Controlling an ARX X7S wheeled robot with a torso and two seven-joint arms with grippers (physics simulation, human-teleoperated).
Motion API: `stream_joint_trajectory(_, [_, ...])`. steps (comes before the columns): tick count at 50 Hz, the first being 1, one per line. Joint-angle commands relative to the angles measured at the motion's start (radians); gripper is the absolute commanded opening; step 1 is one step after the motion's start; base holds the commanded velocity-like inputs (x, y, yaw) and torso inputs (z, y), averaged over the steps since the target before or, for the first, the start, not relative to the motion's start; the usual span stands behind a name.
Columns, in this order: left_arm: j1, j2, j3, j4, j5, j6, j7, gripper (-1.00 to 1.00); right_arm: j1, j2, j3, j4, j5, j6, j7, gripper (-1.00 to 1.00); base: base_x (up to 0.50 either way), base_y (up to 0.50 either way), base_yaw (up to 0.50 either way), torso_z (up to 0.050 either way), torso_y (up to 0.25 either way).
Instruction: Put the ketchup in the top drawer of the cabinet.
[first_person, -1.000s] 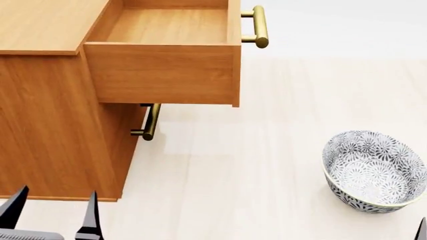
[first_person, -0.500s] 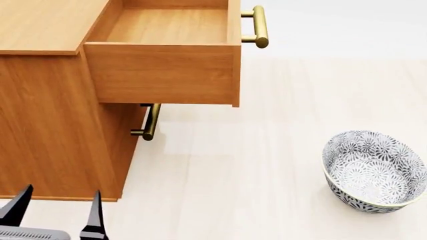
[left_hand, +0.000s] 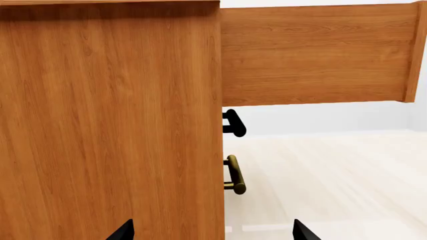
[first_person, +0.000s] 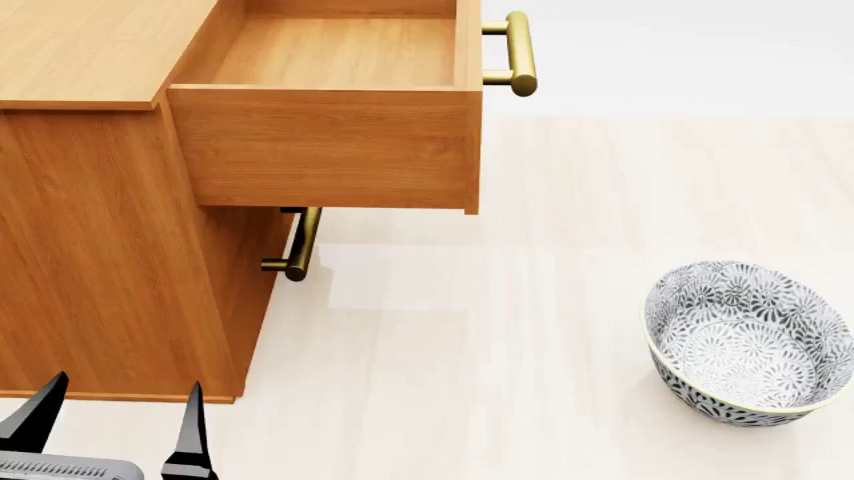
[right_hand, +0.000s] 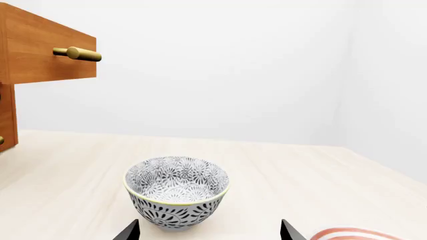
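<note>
Top drawer (first_person: 334, 110) is pulled well out from cabinet (first_person: 94, 200), brass handle (first_person: 518, 52) on its right end; inside looks bare wood, nothing in it as far as head view shows. So opening step looks done. Lower drawer handle (first_person: 300, 245) sits under it, that drawer shut. Ketchup: not visible in any view, so can't say where it is; not in drawer, not in either gripper. L gripper (first_person: 114, 425) sits at near-left edge of head view, just near of cabinet's near side, fingers apart, empty. L wrist cam looks flat along cabinet side panel w/ open drawer's side jutting to the right. R gripper (right_hand: 208, 231) only shows as two dark tips in its wrist cam, well apart w/ nothing between; not visible in head view. R wrist cam faces patterned bowl (right_hand: 177, 191) on pale floor, bowl empty; same bowl at near-right in head view, well apart from cabinet. A red-striped rim (right_hand: 350, 233) peeks in at edge of R wrist cam, near the bowl; too little showing to ID. Judgement: roughly first third done (drawer open). Left: find ketchup, grasp, carry over drawer's open top, release inside. Closing drawer not asked by task.
</note>
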Motion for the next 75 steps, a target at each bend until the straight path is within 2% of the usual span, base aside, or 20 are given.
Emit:
stream_joint_trajectory(1, [-0.005,-0.004,0.002,-0.015,-0.007,0.006,-0.005,1.0,-0.003,-0.007,0.005,0.015,0.004,-0.011,-0.005,1.0,0.0,0.0,0.0,0.0,0.0])
stream_joint_trajectory(45, [-0.015,-0.021,0.019,-0.033,-0.027,0.014,-0.027,1.0,0.053,-0.021,-0.053,0.093,-0.035,-0.006,0.011,1.0,0.0,0.0,0.0,0.0,0.0])
stream_joint_trajectory(75, [-0.023,-0.03,0.032,-0.059,-0.038,0.028,-0.035,1.0,0.107,-0.041,-0.098,0.229,-0.073,-0.024,0.007,1.0,0.0,0.0,0.0,0.0,0.0])
